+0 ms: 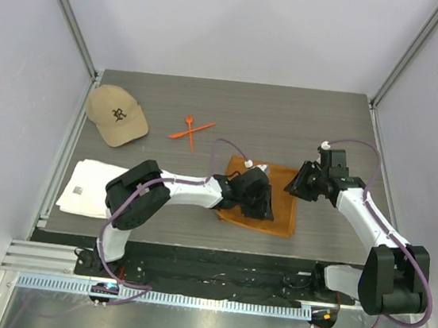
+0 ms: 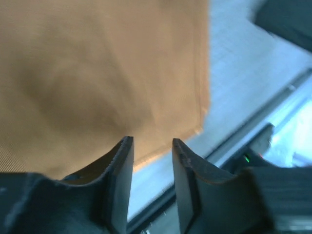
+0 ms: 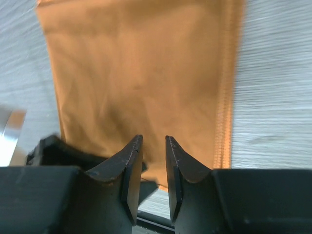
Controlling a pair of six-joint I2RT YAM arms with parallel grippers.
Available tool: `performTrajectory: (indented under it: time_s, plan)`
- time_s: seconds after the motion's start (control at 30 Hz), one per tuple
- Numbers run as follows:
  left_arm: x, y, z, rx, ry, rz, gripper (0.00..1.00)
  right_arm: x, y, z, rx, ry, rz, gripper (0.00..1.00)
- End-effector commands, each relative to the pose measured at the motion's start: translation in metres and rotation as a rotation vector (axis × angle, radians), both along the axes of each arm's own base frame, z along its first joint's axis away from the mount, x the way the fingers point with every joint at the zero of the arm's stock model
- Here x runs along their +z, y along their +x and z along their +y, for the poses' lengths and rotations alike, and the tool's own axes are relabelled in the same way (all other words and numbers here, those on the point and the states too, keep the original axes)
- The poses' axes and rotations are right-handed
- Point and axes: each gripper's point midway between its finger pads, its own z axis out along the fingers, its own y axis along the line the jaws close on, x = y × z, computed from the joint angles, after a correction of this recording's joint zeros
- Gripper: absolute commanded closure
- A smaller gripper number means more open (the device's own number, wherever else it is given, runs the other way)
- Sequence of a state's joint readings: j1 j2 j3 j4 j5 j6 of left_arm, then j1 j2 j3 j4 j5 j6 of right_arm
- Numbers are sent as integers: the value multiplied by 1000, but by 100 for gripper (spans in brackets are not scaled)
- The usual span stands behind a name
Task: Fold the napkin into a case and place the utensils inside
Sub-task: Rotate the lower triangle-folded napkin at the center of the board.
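You have the rust-orange square of thin cloth, the napkin (image 1: 281,210), lying flat just right of centre in the top view, on the grey wood-grain table (image 1: 288,124). The two thin bright-orange plastic utensils (image 1: 190,132) lie crossed, well apart from it toward the upper left. Your left gripper (image 2: 152,146) hangs over the middle of the cloth, its jaws parted by a moderate gap with nothing between them. In its wrist view the napkin's hemmed corner sits just above the right fingertip. Your right gripper (image 3: 152,144) hovers by the napkin's upper right edge, its jaws drawn to a narrow slit and holding nothing. Expect the cloth to be light and limp, and likely to slide or wrinkle on the smooth table. Pinch it at a corner or along the stitched hem, where the doubled layer gives the pads more to bite. A grab in the middle would probably bunch it rather than fold it
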State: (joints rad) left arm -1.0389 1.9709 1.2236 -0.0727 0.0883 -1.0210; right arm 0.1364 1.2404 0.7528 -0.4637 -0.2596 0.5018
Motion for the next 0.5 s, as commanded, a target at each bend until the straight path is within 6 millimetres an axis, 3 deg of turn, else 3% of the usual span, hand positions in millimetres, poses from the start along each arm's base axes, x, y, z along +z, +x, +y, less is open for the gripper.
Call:
performTrajectory:
  time_s: [0.0,0.03,0.07,0.13,0.2,0.23,0.37,0.47]
  plan:
    - [88,6,-13,-83,-196,-132,56,1,-2,-12,-20,-31,-2,69]
    - [88,5,-4,-96,-165,-132,56,0,-3,-10,-6,-21,1,69]
    - [102,4,1,-120,-167,-160,55,-1,-6,-2,30,16,9,69]
    - [94,4,25,-177,-68,-159,54,-9,-12,1,56,26,37,69]
    - [99,7,46,-189,7,-182,55,-13,-16,3,78,32,41,69]
    - [92,7,65,-211,90,-191,53,-16,-18,6,89,38,52,69]
    - [80,19,110,-233,283,-224,47,-16,-19,18,125,59,62,69]
    - [71,25,130,-232,345,-203,44,-17,-21,25,146,56,65,69]
